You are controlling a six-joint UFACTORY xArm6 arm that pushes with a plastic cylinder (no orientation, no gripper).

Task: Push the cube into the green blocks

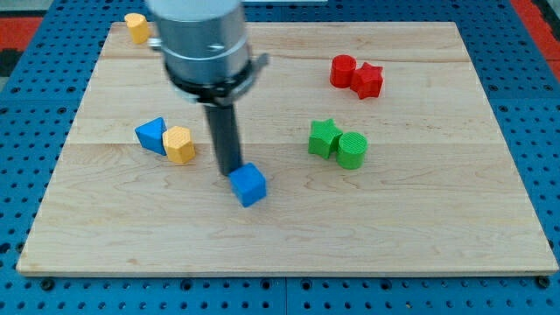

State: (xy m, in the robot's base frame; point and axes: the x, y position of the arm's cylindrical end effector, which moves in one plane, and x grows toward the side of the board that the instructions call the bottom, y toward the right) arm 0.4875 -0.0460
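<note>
A blue cube (248,185) lies on the wooden board (289,236) a little left of centre. My tip (231,171) stands right at the cube's upper-left edge and seems to touch it. A green star block (324,137) and a green cylinder (352,150) sit side by side, touching, to the right of the cube and slightly above it. A gap of bare board separates the cube from the green star.
A blue triangular block (151,135) and a yellow block (179,144) touch each other at the left. A red cylinder (343,70) and a red star (367,80) sit at the upper right. Another yellow block (136,27) lies at the top left edge.
</note>
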